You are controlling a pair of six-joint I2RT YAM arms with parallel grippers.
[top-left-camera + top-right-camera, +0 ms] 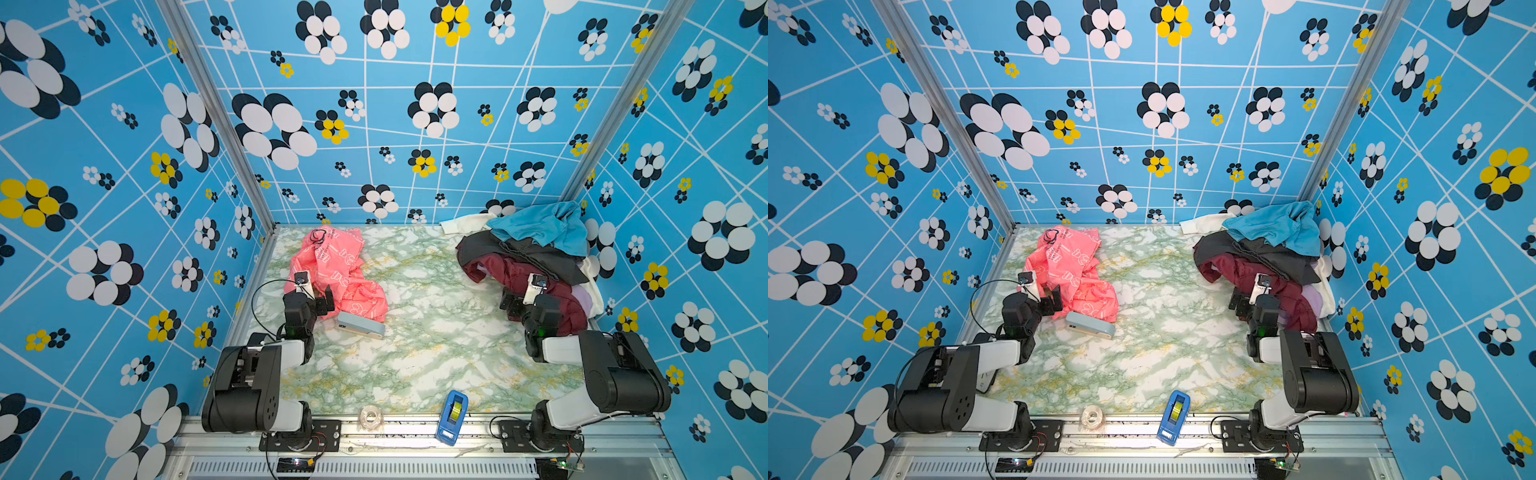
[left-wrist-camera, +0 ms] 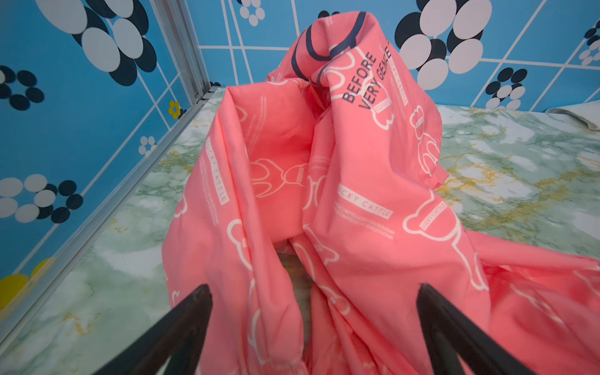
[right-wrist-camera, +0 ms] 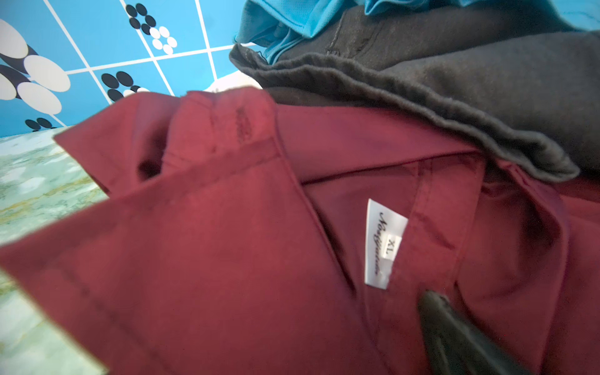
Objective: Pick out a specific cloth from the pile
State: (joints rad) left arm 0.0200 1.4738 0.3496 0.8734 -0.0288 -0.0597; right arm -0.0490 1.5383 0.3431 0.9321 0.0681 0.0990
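The counter (image 1: 415, 353) has a pale marble pattern veined green and yellow. Blue walls (image 1: 374, 124) printed with white lines and black, white and yellow flowers rise on three sides of the counter, with aluminium posts (image 1: 218, 112) at its far corners.

Bright, even light; soft shadows; top views bend at edges; near maroon garment (image 3: 194, 276) blurred.

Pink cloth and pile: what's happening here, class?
The cloth lies apart from the pile, on the left of the table. The left gripper is open, straddling a fold of the cloth without pinching it. The right gripper is open against the pile's maroon garment.
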